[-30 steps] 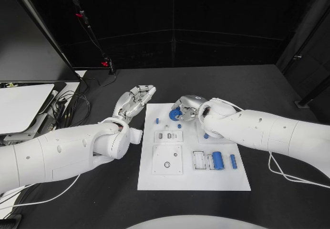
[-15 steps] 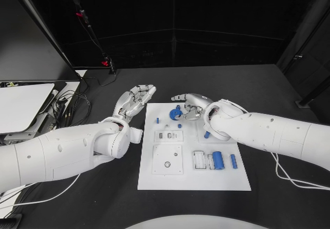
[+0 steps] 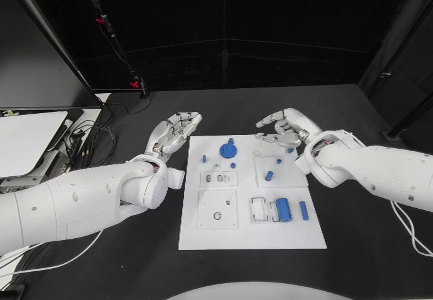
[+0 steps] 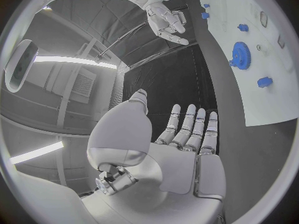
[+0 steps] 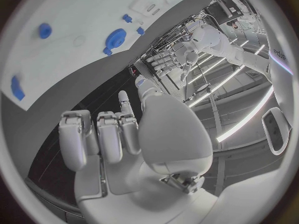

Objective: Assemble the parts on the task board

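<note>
Right hand point(image 3: 284, 129) has let go of the blue gear point(image 3: 229, 150) and pulled back.
Gear lies on the task board point(image 3: 253, 231) near its far edge; both hands hold nothing, the left hand point(image 3: 176, 130) spread above the desk point(image 3: 361, 112).

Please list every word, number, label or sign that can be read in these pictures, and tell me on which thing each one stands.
No text reads fully.
"edge": a guess at blurred letters by the room's ceiling lights, at the rim of the right wrist view; too cut off to be sure.
Task board: no readable print.
Blue gear: no marks.
Left hand and right hand: no labels.
</note>
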### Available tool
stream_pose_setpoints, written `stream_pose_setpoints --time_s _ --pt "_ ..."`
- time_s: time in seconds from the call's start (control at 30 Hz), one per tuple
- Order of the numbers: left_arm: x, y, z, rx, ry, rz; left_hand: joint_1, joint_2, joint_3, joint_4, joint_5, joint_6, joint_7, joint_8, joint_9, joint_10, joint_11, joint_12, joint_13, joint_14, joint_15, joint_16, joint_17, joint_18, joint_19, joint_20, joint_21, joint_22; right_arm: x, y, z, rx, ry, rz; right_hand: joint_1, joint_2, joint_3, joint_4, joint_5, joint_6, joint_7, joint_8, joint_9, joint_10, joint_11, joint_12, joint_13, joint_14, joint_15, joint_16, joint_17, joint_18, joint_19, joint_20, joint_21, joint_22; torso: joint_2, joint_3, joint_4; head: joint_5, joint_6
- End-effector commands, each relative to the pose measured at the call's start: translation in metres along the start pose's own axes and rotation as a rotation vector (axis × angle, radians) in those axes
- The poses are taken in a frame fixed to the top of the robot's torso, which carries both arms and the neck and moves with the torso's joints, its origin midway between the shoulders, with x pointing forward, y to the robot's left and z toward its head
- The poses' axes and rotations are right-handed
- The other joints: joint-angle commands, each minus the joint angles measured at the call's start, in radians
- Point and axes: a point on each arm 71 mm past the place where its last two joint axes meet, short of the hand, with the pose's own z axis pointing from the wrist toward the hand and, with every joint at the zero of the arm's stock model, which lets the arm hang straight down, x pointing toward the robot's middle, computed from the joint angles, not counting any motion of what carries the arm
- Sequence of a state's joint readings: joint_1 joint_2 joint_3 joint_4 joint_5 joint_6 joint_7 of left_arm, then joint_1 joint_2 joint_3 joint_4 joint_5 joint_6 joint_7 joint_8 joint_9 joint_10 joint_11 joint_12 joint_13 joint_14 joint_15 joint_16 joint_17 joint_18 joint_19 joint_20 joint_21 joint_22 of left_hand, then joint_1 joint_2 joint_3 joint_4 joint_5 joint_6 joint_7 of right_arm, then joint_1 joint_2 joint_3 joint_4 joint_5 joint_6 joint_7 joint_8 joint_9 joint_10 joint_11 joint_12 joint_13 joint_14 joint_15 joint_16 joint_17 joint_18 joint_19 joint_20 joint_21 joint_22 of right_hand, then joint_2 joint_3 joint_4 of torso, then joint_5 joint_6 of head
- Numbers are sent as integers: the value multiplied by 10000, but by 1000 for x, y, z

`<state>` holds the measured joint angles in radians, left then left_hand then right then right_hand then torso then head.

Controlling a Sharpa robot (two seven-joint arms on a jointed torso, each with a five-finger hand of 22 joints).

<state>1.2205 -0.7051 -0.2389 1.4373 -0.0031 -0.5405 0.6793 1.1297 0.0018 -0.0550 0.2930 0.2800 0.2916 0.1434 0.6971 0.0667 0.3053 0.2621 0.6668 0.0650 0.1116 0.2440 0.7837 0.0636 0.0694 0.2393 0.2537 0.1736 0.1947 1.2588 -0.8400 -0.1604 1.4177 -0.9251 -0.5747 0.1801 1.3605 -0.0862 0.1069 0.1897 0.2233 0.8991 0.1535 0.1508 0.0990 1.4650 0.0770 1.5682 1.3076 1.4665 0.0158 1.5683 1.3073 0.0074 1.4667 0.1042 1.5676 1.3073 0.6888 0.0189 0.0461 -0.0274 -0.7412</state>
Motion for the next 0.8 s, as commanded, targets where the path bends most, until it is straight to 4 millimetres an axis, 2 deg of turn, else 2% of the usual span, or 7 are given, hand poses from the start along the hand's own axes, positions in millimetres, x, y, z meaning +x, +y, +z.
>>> stream_pose_setpoints --time_s 0.03,0.2,0.33,0.43,0.6,0.7,0.8 --pt "1 -17 -2 2500 101 -34 -16 112 47 1 39 94 1530 -27 -9 85 16 50 -8 2 64 49 10 102 2 56 41 9 -15 -6 -10 -201 -386 -359 83 71 -63 -7 -59 92 -6 37 12 1058 84 26 2632 1043 103 25 2635 -74 1041 97 32 2635 0 17 -19 -135 22" --pt "0 -16 -3 2472 88 -31 -16 112 47 1 39 94 1530 -27 -9 85 16 50 -8 2 64 49 10 102 2 56 41 9 -35 -26 -25 199 -501 -814 192 79 -48 -36 -61 102 -58 16 1 1058 69 26 2632 1043 133 25 2635 -74 1041 146 32 2635 -1 25 0 -406 73" --pt "0 -14 -4 2436 78 -33 -16 112 47 1 39 94 1530 -27 -9 85 16 50 -8 2 64 49 10 102 2 56 41 9 -48 -43 -32 690 -532 -1103 375 133 8 -97 -50 85 -178 -38 -24 1058 -24 26 2632 1043 83 25 2635 -74 1041 179 32 2635 1 28 -24 -791 108" --pt "0 -13 -5 2421 78 -40 2 140 42 -3 42 98 1531 -27 -9 89 17 53 -7 6 70 53 10 104 1 64 48 12 -54 -55 -35 1115 -443 -1284 517 152 52 -160 -40 51 -231 -89 -48 1058 -74 26 2632 1043 38 25 2635 -74 1041 188 32 2635 17 16 9 -1020 143" --pt "-2 -12 -6 2382 52 -32 2 140 42 -3 42 98 1531 -27 -9 89 17 53 -7 6 70 53 10 104 1 64 48 12 -56 -71 -36 1575 -246 -1676 596 146 44 -176 -112 -137 -360 -236 -114 1058 -180 26 2632 1043 -36 25 2635 -74 1041 180 32 2635 18 26 -39 -1016 142" --pt "-2 -11 -6 2369 47 -32 2 140 42 -3 42 98 1531 -27 -9 89 17 53 -7 6 70 53 10 104 1 64 48 12 -55 -77 -35 1724 -152 -1791 613 135 31 -176 -149 -203 -411 -286 -138 1058 -225 26 2632 1043 -69 25 2635 -74 1041 168 32 2635 14 17 7 -1048 135" --pt "-2 -11 -7 2357 54 -44 2 140 42 -3 42 98 1531 -27 -9 89 17 53 -7 6 70 53 10 104 1 64 48 12 -53 -83 -32 1946 21 -1909 623 105 3 -169 -206 -281 -477 -345 -166 1058 -286 26 2632 1043 -116 25 2635 -74 1041 146 32 2635 25 26 38 -1040 145"
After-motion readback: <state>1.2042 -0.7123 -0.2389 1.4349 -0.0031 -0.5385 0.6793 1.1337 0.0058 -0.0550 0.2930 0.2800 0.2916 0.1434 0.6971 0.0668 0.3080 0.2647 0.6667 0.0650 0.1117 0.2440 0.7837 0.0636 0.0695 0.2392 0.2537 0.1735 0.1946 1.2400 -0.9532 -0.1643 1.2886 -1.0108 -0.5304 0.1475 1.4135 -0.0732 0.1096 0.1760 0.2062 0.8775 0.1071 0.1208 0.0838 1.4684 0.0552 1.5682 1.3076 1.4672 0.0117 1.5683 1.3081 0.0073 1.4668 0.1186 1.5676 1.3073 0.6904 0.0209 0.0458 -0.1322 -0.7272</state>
